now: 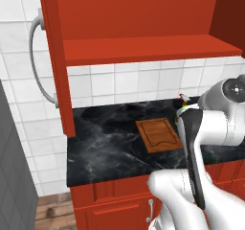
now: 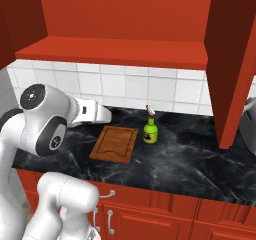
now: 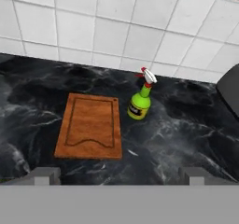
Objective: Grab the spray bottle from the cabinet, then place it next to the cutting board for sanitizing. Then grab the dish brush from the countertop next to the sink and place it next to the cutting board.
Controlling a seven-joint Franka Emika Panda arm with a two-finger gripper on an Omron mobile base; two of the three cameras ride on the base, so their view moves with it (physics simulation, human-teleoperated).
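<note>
1. Nearest to you, the gripper [image 3: 119, 174] hangs above the front of the countertop [image 3: 186, 139] with its jaws spread wide and nothing between them; you see only the two finger tips at the bottom of the hand view.
2. Just beyond lies the cutting board [image 3: 91, 125], flat on the black slab, its groove facing up.
3. Right beside the board's far right corner stands the spray bottle [image 3: 140, 104], upright, near but apparently not touching it. Judge the first half of the task done: the bottle is already out of the cabinet [image 2: 115, 51] and set next to the board.
4. The dish brush and the sink are what you need next; you will likely have to turn or drive the base to find them.
5. Expect the brush to be light and stiff, with a thin handle that could roll or slip. Take it across the handle near the bristle head, where the weight probably sits, and close gently.
6. Farthest back, the white tiled wall [image 3: 116, 27] runs under the open red cabinet shelf.
</note>
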